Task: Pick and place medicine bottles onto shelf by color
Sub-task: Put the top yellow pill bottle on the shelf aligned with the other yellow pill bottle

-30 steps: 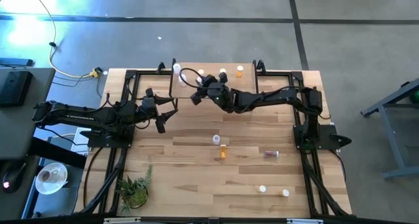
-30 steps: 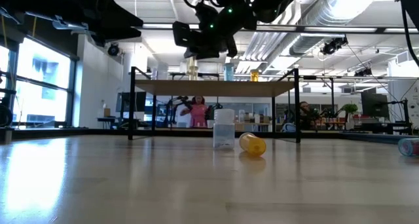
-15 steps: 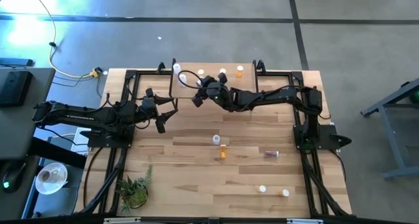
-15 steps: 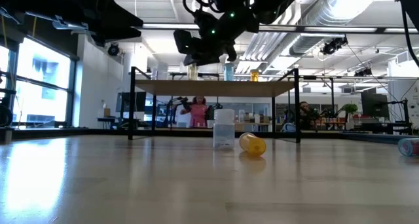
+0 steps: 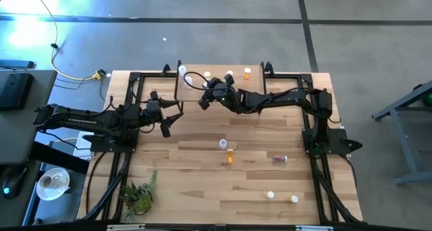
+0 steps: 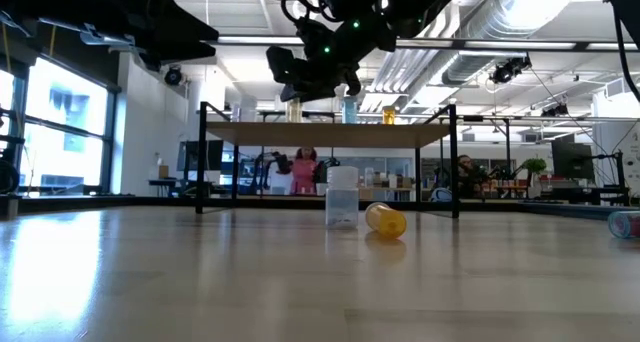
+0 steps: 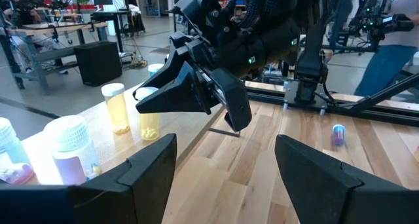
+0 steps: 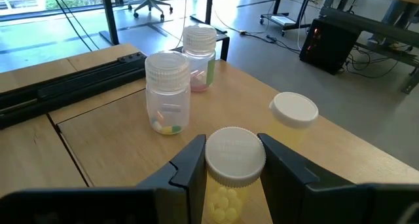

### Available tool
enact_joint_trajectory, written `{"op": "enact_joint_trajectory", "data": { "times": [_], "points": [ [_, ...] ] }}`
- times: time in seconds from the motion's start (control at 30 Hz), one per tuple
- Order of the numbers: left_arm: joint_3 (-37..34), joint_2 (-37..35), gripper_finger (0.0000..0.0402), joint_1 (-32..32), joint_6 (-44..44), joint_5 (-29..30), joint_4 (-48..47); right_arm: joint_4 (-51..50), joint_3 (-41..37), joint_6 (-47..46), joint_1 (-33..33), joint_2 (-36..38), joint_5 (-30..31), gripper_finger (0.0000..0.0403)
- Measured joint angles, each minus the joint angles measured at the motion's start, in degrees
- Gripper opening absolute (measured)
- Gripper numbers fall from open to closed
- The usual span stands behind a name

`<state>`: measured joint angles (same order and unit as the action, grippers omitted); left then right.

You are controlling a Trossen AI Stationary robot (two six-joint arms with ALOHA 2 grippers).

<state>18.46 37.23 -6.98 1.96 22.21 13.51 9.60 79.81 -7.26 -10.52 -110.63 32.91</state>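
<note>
My right gripper (image 5: pixel 204 98) reaches over the left part of the shelf (image 5: pixel 253 89), shut on a pale yellow medicine bottle (image 8: pixel 234 155) with a white cap. Other bottles stand on the shelf: a clear one (image 8: pixel 168 93), one with a pink label (image 8: pixel 200 57) and a yellow one (image 8: pixel 293 112). On the table, a clear bottle (image 5: pixel 223 144) stands and an orange one (image 5: pixel 229 157) lies beside it. My left gripper (image 5: pixel 169 117) waits open, level, near the shelf's left front corner. My right gripper pinches the pale yellow bottle between its two fingers at the white cap's sides (image 8: pixel 211 160). The fingers (image 8: pixel 190 168) come nearly level from the table's right, tipped slightly down. The bottle is upright; the fingers hide its bottom, so I cannot tell whether it rests on the shelf.
A bluish bottle (image 5: pixel 280 159) lies on the table's right part, and two white-capped bottles (image 5: pixel 271 194) (image 5: pixel 294 199) are near the front edge. A small plant (image 5: pixel 138 197) stands at the front left. Black frame rails run along both sides.
My right gripper has turned and tipped a little over the shelf, still shut on the pale yellow bottle, while hardly shifting its place.
</note>
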Motion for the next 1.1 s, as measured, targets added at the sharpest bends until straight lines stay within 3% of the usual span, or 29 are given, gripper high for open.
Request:
{"op": "enact_joint_trajectory", "data": {
  "times": [0.33, 0.63, 1.1],
  "points": [
    [0.0, 0.0, 0.0247, 0.0, 0.0, 0.0, 0.0, -0.1, 0.0, -0.1, 0.0, 0.0, -0.1, 0.0109],
    [0.0, 0.0, 0.0247, 0.0, 0.0, -0.9, 0.0, -0.2, 0.0, 0.0, 0.0, 0.0, 1.2, 0.0155],
    [0.0, 0.0, 0.0247, 0.0, 0.0, -1.2, -1.7, 1.3, 0.0, 1.1, 0.6, 0.0, 1.4, 0.0158]
  ]
}}
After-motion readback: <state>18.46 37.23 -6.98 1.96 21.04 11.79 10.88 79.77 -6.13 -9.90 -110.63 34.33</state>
